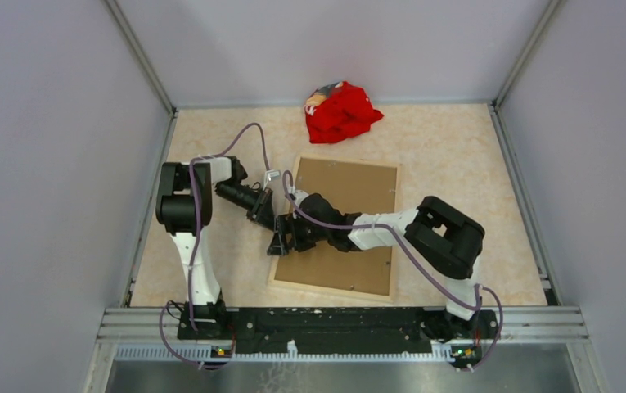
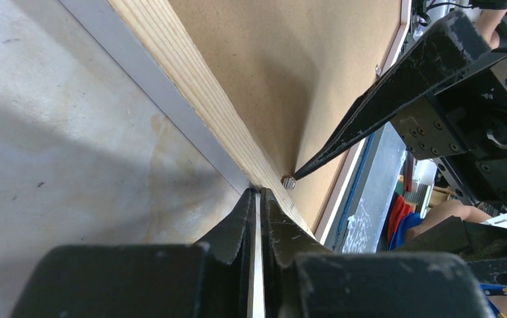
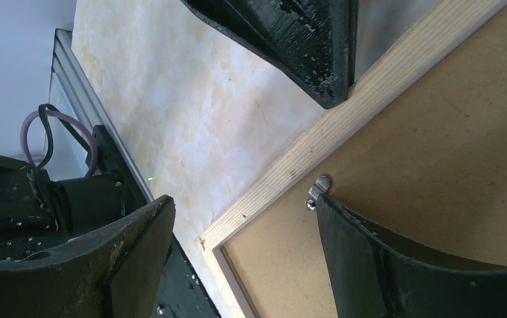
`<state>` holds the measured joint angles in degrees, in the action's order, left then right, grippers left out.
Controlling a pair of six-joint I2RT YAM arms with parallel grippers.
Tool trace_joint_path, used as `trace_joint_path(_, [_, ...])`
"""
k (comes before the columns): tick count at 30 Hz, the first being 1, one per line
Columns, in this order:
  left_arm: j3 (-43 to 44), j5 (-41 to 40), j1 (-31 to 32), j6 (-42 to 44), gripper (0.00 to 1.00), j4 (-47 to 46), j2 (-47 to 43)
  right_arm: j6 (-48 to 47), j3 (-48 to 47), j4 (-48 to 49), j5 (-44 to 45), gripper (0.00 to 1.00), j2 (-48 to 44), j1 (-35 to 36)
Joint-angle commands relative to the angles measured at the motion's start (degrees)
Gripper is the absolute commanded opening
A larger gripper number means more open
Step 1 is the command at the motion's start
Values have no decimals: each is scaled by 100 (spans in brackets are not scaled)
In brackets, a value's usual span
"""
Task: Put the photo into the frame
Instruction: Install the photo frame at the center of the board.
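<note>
The frame (image 1: 331,291) lies face down on the table, with its pale wood back edge (image 2: 191,93) up and a brown backing board (image 1: 350,184) set inside it. My left gripper (image 2: 262,192) is shut, and its tips butt against the frame's outer left edge (image 3: 317,142). My right gripper (image 3: 244,199) is open across that same edge. One of its fingertips (image 3: 343,225) rests on the board beside a small metal tab (image 3: 318,185), and the other hangs over the table. The photo is out of view.
A crumpled red cloth (image 1: 342,113) lies at the back of the table. Grey walls enclose the left, right and far sides. The arm bases and a metal rail (image 1: 342,315) run along the near edge. Only the right arm crosses over the frame to its left side.
</note>
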<state>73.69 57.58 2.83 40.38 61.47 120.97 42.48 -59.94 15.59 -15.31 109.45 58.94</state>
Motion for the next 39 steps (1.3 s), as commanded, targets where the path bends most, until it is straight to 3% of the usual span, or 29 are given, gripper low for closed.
trace_joint_path(1, [-113,-142,77,106,9,-476,-148,43,-142,90,-86,78,166,122])
trace_joint_path(16, [-156,-251,95,83,9,-483,-249,-157,-347,7,-104,78,326,127])
trace_joint_path(26, [-161,-262,95,59,10,-484,-306,-668,-648,-667,130,78,270,112])
trace_joint_path(34, [-117,-335,33,124,10,-388,-494,-837,-490,-876,525,80,-563,-246])
trace_joint_path(39, [-192,-487,-63,293,11,-301,-662,-641,263,-827,753,84,-1469,-1032])
